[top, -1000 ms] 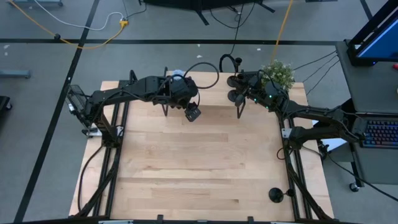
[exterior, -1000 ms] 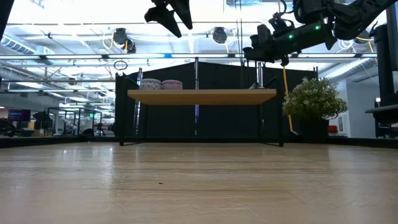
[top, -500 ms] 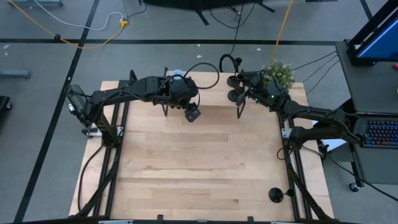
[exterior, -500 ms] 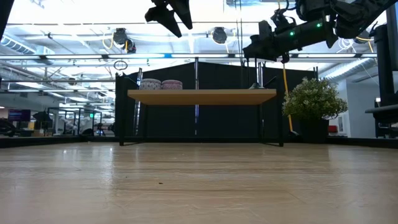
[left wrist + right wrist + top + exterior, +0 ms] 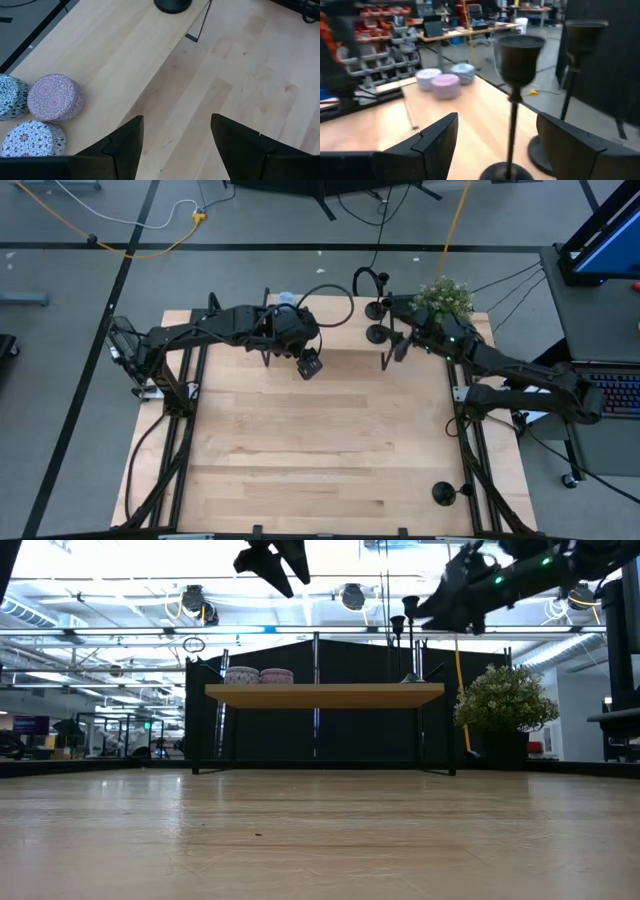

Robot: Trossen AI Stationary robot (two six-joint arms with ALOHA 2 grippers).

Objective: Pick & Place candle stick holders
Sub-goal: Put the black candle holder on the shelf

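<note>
Two black candle stick holders stand upright on their round bases at the right end of a raised wooden shelf at the table's far edge. In the right wrist view the closer holder rises between my open fingers, and the other holder stands behind it. My right gripper is open just to the right of them and touches neither. A third holder stands at the table's near right corner. My left gripper hangs open over the shelf's front edge, holding nothing.
Three patterned round tins sit on the shelf's left part. A potted green plant stands at the far right corner, close behind my right arm. The wide wooden table top stretches toward the near edge.
My right gripper has opened and let go of the closer candle stick holder, which now stands upright on the shelf. The gripper has then drawn back a little toward the table's right edge.
</note>
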